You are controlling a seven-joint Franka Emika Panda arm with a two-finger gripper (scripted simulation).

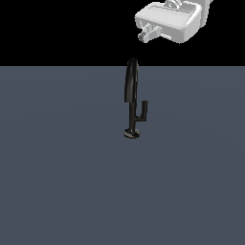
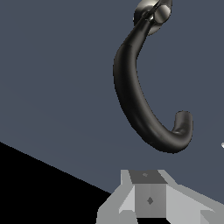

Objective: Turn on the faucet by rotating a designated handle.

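The faucet [image 1: 132, 103] stands upright on the grey surface [image 1: 57, 182], its handle [image 1: 142, 111] branching off the stem toward the exterior view's right. The hand [image 1: 147, 34] hangs above it, apart; whether it is open cannot be told.

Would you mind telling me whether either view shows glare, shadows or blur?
Exterior view: flat lighting, no cast shadow under the faucet, a faint sheen on its spout, coarse jagged edges. Wrist view: bright highlights on the base, soft gloss along the spout; the claw is sharp.

no readable text, labels or signs
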